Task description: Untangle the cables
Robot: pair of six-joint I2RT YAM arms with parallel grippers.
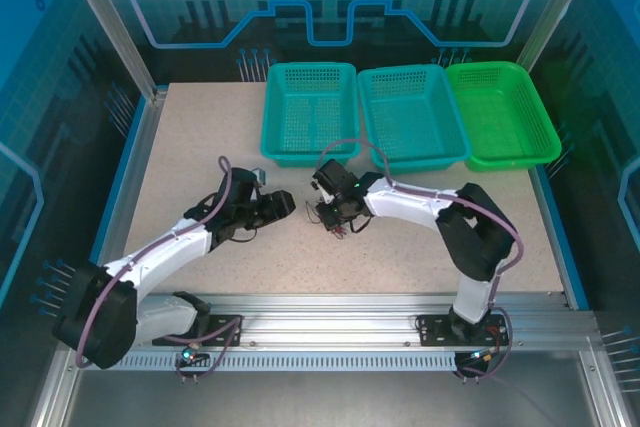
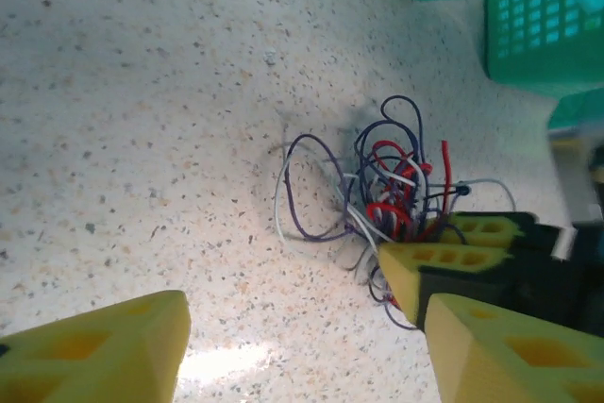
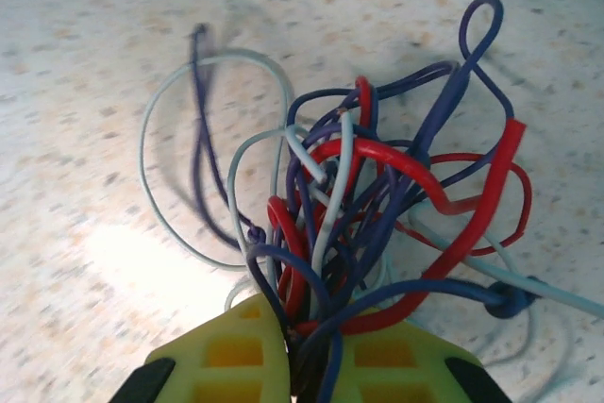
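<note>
The cables (image 3: 377, 205) are a tangle of thin dark blue, red and pale wires lying mid-table (image 1: 341, 229). My right gripper (image 3: 311, 365) is shut on the near side of the bundle, with several strands pinched between its yellow fingers (image 3: 236, 356). In the left wrist view the tangle of cables (image 2: 387, 186) spreads on the speckled table, and the right gripper's yellow fingers (image 2: 453, 257) clamp its lower right side. My left gripper (image 2: 302, 356) stands open just short of the tangle, with bare table between its pads. From above, the left gripper (image 1: 286, 204) and right gripper (image 1: 328, 215) face each other closely.
Two teal baskets (image 1: 308, 112) (image 1: 410, 112) and a green basket (image 1: 502, 112) stand in a row at the back of the table. A teal basket corner (image 2: 528, 35) lies just beyond the tangle. Metal frame posts border the table (image 1: 200, 147).
</note>
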